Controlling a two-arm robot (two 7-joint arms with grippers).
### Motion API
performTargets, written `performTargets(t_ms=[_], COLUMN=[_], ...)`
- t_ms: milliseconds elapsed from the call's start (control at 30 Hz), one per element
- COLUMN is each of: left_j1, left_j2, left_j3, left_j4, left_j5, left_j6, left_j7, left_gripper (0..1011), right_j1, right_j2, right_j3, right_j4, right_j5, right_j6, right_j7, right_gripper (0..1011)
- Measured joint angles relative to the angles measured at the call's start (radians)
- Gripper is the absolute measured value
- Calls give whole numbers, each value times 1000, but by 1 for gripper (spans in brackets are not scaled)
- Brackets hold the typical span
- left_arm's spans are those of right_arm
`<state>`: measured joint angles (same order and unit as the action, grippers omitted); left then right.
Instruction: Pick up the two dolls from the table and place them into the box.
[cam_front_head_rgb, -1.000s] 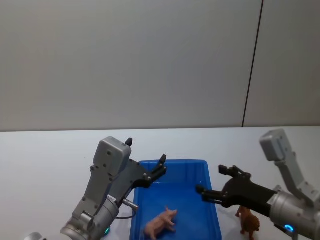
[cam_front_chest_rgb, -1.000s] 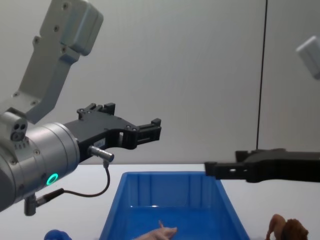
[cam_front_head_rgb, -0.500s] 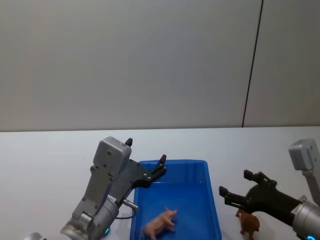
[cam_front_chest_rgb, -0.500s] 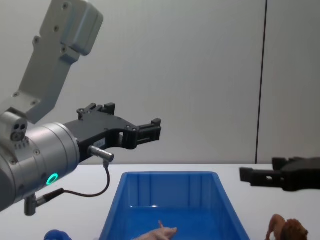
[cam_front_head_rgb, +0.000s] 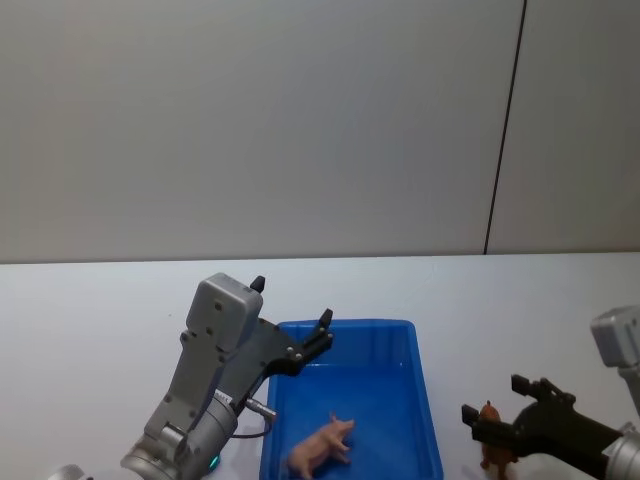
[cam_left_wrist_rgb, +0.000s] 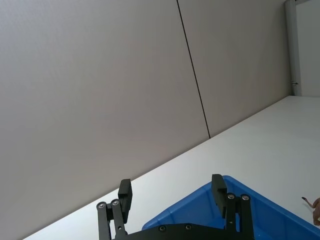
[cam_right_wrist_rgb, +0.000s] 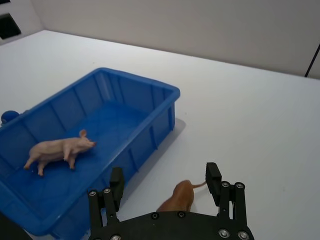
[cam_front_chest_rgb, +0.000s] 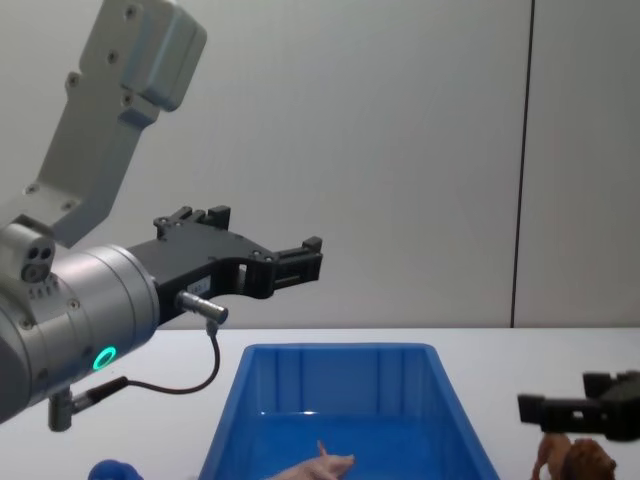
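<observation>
**Beside the box's right wall, the open right gripper hangs over the brown doll**

Just right of the box (cam_front_head_rgb: 428, 420), on the white table (cam_front_head_rgb: 100, 310), the brown doll (cam_front_head_rgb: 492, 461) stands on its four legs, clear of the blue wall and close to the box's near end. The right gripper (cam_front_head_rgb: 493, 396) hangs low over it, also on the box's right side. Its two black fingers (cam_right_wrist_rgb: 213, 176) are spread wide and grip nothing. In the right wrist view the doll's back and tail lie in the gap between them, and neither finger appears to touch it. From the chest view the fingers sit just above the doll's head and mane.

Inside the box, the pink doll (cam_front_head_rgb: 322, 446) lies on the floor toward the near end, its snout pointing at the right wall.

Over the box's far left corner, well above the rim, the left gripper (cam_front_head_rgb: 292, 300) is held out level. Its fingers (cam_left_wrist_rgb: 125, 189) are spread apart with empty space between them, and they point toward the far wall of the room.
</observation>
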<state>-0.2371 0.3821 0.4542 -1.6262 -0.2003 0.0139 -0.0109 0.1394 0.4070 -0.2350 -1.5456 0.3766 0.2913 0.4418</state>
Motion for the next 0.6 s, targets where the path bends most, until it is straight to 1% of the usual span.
performTargets(t_ms=[467, 500, 533, 600], left_j1=[0, 0, 0, 0], left_j2=[0, 0, 0, 0], left_j3=[0, 0, 0, 0], left_j4=[0, 0, 0, 0], left_j5=[0, 0, 0, 0], left_j6=[0, 0, 0, 0], left_j7=[0, 0, 0, 0], left_gripper=[1001, 1001, 1001, 1002], right_j1=[-2, -2, -4, -6], right_j2=[-4, -4, -4, -3], right_j3=[-11, -12, -12, -13], right_j4=[40, 40, 42, 42], right_j5=[0, 0, 0, 0], right_j6=[33, 34, 38, 43], right_j7=[-13, -13, -14, -16], right_gripper=[1001, 965, 965, 911])
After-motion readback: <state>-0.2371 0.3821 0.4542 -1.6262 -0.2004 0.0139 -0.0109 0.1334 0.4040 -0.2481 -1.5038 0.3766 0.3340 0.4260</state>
